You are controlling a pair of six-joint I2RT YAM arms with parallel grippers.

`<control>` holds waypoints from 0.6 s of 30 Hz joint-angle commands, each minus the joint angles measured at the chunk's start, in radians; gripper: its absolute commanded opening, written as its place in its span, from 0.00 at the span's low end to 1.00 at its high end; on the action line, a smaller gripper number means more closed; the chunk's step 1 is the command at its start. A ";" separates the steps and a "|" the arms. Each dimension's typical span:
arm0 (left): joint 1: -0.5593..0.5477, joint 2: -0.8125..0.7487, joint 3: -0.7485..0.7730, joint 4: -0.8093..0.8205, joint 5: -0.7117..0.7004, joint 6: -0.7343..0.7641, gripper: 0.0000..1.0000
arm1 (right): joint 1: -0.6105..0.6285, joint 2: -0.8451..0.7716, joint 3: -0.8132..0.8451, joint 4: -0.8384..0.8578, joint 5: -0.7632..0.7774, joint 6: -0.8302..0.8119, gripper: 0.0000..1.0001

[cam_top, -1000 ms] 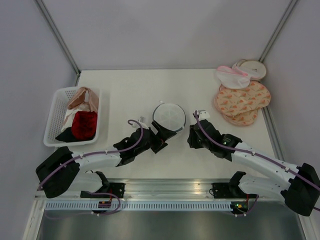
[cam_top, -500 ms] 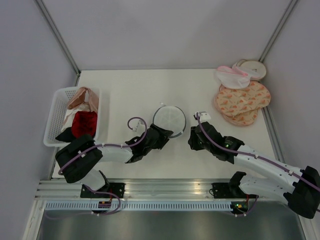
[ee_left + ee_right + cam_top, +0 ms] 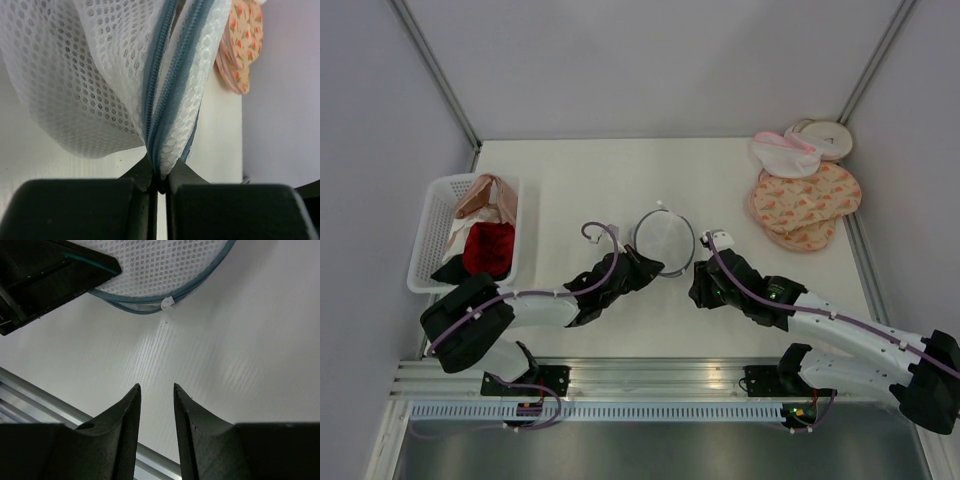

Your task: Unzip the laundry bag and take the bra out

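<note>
The laundry bag, a round drum of white mesh with dark rims, sits mid-table and is tipped up on its edge. My left gripper is at its near-left side. In the left wrist view its jaws are shut on the bag's rim, pinching the blue-grey zipper tape and mesh. My right gripper hovers just right of the bag, apart from it. Its jaws stand partly open over bare table, with a small white zipper pull beyond them. The bra is hidden; nothing shows through the mesh.
A white basket at the left holds a red garment and a peach one. Flat peach patterned rounds and a white pouch with pink trim lie at the far right. A metal rail runs along the near edge.
The left gripper closed from wide open onto the bag's rim. The bag tipped and shifted slightly to the right. The right gripper drifted a little toward the near edge.
</note>
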 commanded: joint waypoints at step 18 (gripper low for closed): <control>0.001 -0.202 -0.040 -0.006 0.252 0.464 0.02 | 0.020 0.112 0.004 0.191 -0.113 -0.025 0.41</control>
